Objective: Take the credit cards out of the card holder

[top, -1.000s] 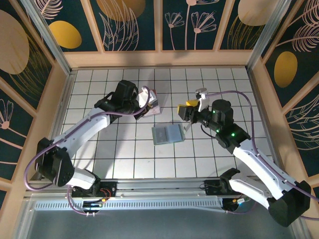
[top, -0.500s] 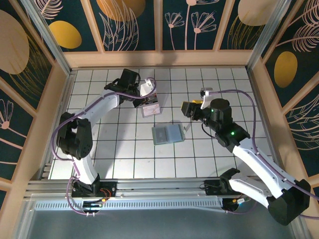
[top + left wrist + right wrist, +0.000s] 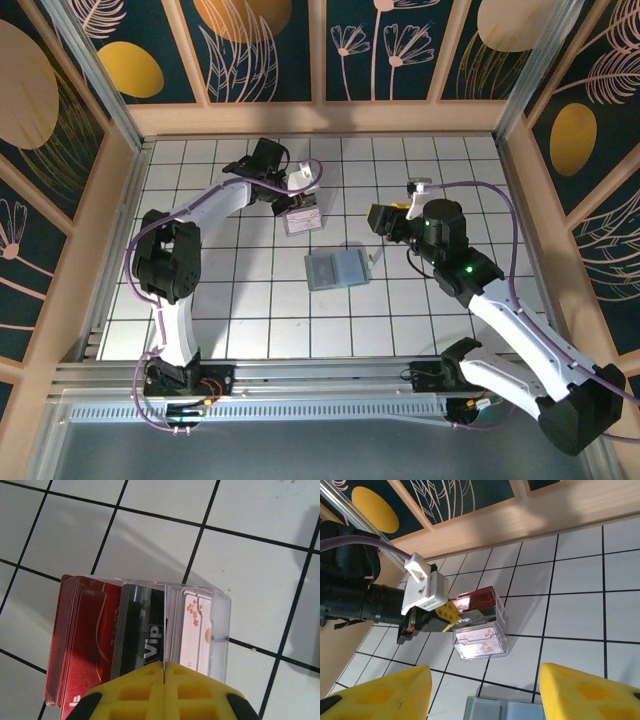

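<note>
Left claw [image 3: 164,666], fingers pressed together, noses against a clear block of cards [image 3: 145,630] at the back of the table [image 3: 250,320], while the right claw [image 3: 482,680] hangs spread apart near the card holder [image 3: 337,269], lying open mid-table, probably ready to reach it.

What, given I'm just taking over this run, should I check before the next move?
1. Left tool shut on a thin sheet in the clear card box: ok.
2. Right tool open, nothing between its fingers: ok.
3. Card holder lying open and flat on the tiles, apart from both tools: ok.
4. Any cards inside the card holder: cannot tell.
5. Clear card box resting on the tiles rather than lifted: ok.
</note>
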You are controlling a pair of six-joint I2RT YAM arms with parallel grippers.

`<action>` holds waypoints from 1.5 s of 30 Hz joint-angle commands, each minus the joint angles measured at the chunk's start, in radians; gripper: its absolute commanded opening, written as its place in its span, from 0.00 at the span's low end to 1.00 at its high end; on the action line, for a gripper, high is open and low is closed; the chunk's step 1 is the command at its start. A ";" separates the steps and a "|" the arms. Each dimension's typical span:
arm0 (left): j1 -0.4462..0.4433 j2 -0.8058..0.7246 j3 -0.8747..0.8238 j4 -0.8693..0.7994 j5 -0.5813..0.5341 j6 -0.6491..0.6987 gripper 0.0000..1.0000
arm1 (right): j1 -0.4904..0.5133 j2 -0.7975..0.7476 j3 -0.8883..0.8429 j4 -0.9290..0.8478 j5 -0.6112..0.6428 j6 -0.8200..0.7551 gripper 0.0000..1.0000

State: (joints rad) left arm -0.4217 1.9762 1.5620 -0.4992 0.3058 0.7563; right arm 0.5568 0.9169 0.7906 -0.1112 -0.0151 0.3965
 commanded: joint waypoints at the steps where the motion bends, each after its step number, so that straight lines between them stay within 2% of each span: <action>1: 0.011 0.029 0.038 -0.025 0.026 0.035 0.00 | -0.004 -0.017 0.023 0.005 0.024 0.019 0.59; 36: 0.024 0.077 0.046 -0.004 0.053 0.049 0.01 | -0.003 0.010 0.005 0.030 -0.043 0.033 0.59; 39: 0.024 0.067 0.047 -0.020 0.052 0.051 0.45 | -0.003 0.011 0.005 0.033 -0.049 0.031 0.59; 45: 0.024 0.057 0.068 -0.049 0.047 0.047 0.45 | -0.004 0.016 0.005 0.033 -0.054 0.034 0.59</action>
State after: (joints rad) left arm -0.4046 2.0422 1.5925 -0.5095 0.3321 0.7849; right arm 0.5568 0.9264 0.7902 -0.1097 -0.0540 0.4114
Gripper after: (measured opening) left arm 0.449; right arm 0.593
